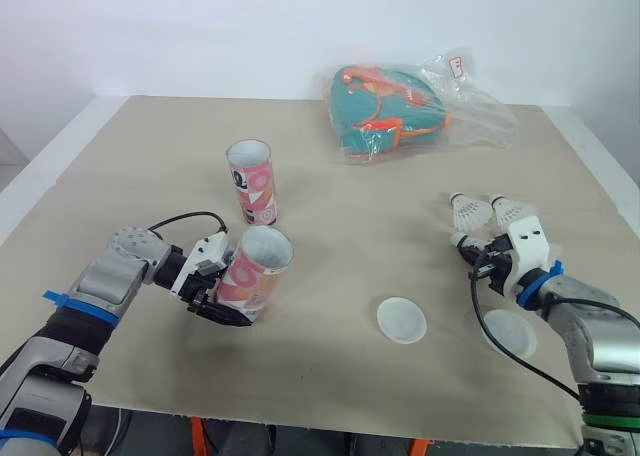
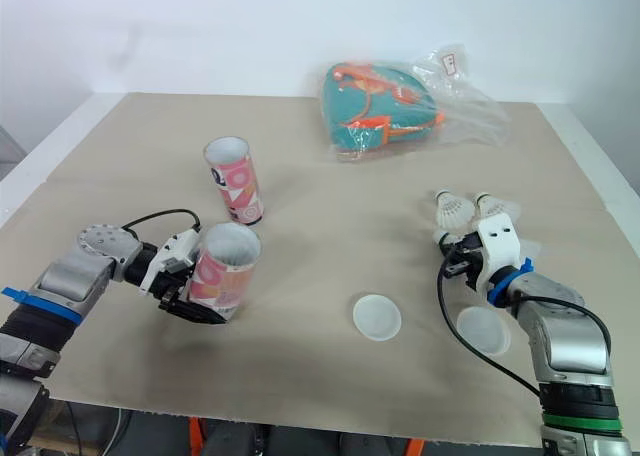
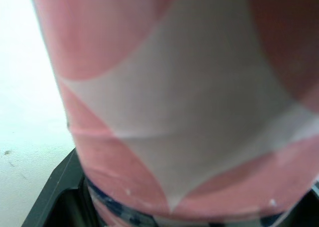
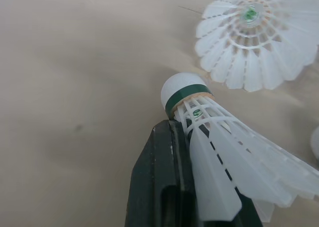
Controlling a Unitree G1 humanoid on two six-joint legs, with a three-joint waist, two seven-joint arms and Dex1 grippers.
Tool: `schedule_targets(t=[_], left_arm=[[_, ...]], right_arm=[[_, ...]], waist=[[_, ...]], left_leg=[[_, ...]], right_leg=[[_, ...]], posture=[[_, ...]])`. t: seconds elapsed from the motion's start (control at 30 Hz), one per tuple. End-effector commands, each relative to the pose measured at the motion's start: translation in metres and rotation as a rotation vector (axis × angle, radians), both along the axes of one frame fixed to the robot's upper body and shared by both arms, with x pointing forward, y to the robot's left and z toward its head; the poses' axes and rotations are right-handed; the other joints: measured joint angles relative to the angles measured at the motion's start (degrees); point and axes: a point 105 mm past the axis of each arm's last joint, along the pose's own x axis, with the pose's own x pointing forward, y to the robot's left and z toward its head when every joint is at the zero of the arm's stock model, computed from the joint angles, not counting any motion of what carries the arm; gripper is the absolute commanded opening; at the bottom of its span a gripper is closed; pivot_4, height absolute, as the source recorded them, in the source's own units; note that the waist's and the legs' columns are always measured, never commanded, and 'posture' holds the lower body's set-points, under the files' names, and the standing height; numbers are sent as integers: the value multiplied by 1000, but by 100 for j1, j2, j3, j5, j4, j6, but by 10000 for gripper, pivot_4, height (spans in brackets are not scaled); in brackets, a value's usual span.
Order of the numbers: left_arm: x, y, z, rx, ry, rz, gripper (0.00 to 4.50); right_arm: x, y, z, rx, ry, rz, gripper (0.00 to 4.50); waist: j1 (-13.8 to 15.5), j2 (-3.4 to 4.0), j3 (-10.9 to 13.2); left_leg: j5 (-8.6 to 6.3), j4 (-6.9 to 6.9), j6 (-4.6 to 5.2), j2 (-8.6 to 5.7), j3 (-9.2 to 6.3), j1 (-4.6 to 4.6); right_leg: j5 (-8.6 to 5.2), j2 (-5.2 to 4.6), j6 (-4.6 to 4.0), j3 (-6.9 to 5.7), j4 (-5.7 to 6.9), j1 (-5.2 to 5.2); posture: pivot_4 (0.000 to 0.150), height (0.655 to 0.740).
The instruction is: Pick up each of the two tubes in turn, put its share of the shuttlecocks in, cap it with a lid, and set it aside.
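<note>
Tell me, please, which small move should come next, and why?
Probably carry the right tool across to the open mouth of the tube. It is shut on a shuttlecock, and the left tool holds the tube tilted and uncapped, with the two well apart.

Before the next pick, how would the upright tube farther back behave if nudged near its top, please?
The upright tube looks tall on a narrow base, so it would probably tip rather than slide. It seems thin-walled card, likely light. Once down, its round wall may let it roll.
</note>
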Motion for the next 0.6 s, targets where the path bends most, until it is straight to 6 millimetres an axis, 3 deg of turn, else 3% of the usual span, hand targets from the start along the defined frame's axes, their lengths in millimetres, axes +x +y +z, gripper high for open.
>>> schedule_targets(t=[0.03,0.17,0.3,0.37,0.43,0.6], left_arm=[[-12,-7,-22,42,75,-29,30357],[-10,-7,-22,41,73,-26,30357],[-9,-7,-22,42,72,-23,30357],[-8,-8,-22,42,71,-25,30357],[-7,-9,-22,43,71,-28,30357],[-7,-9,-22,45,67,-29,30357]], right_arm=[[-11,18,35,42,-90,134,594],[-43,82,82,111,-191,516,594],[-57,117,103,107,-244,701,594],[-64,150,113,32,-270,884,594],[-62,174,116,-64,-280,1004,594],[-50,211,122,-281,-292,1193,594]], waist=[[0,0,1],[-8,9,2],[9,-6,5],[-15,-2,8],[-30,8,9],[39,-2,5]], left_leg=[[0,0,0,0,0,0],[0,0,0,0,0,-2],[0,3,0,6,-10,0],[0,7,0,5,-9,0],[3,8,1,6,8,-1],[8,4,5,11,-4,-2]], right_leg=[[0,0,0,0,0,0],[0,-1,0,1,1,-3],[-3,5,8,-9,0,3],[-1,3,11,-7,-4,4],[5,1,22,6,-7,-5],[7,0,18,-14,-30,-19]], posture=[[1500,7400],[1500,7400],[1500,7400],[1500,7400],[1500,7400],[1500,7400]])
